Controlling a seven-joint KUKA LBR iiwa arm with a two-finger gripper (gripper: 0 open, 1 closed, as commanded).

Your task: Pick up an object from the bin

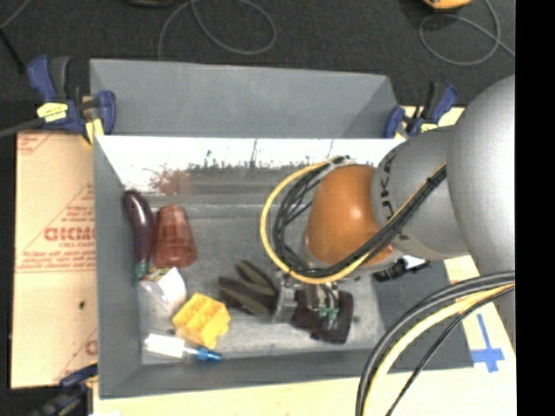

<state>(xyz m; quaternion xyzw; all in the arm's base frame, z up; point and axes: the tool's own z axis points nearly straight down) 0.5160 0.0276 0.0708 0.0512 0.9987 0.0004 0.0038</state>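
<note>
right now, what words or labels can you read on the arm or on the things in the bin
"KUK": dark letters running along the arm's grey link; the rest is hidden behind its cables.
Things in the bin, such as the yellow block and the white tube: no print that can be read.

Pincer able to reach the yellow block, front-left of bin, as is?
Probably yes: the yellow block lies uncovered, and only a low dark brown glove lies between it and the pincer.
</note>
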